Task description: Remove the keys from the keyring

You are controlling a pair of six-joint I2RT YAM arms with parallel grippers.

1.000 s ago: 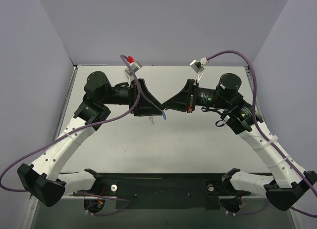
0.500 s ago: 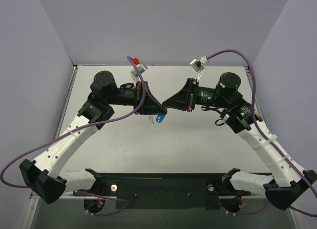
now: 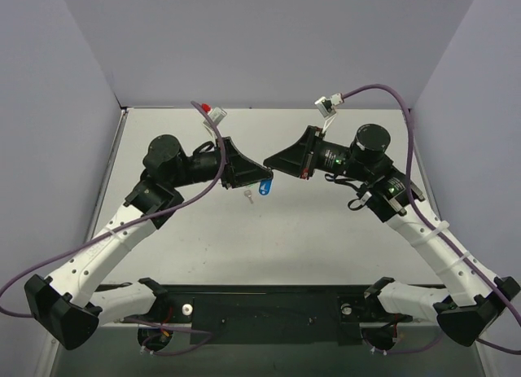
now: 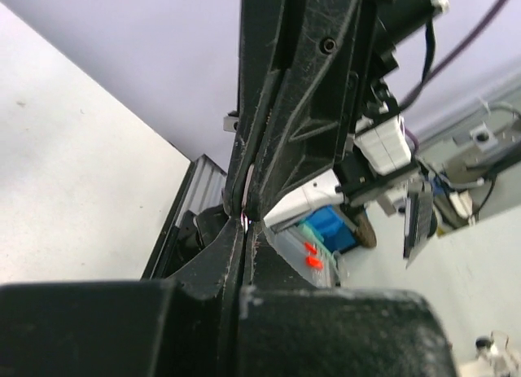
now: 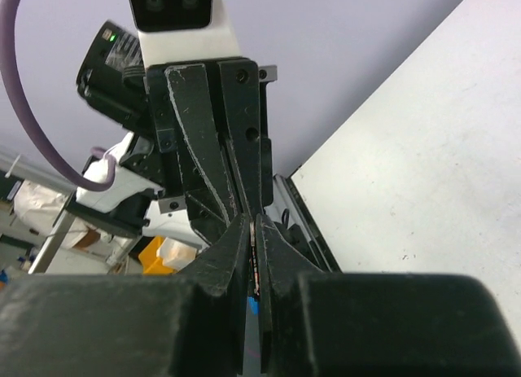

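No readable text, brand, number or sign anywhere; blue tag (image 3: 262,187) too small to show lettering.

The keyring (image 3: 263,187) — a small blue oval plastic tag — projects from the tip of my left gripper (image 3: 257,180), pinched there at one end, with its free end angled toward my bases. It sits near the tip of my right gripper (image 3: 268,160), apart from it. Its thin metal ring is too small to resolve. The key (image 3: 249,196) — one tiny silver item — lies on the table top, well below the tag, on the base side of my left fingertips. It is not joined to the tag.
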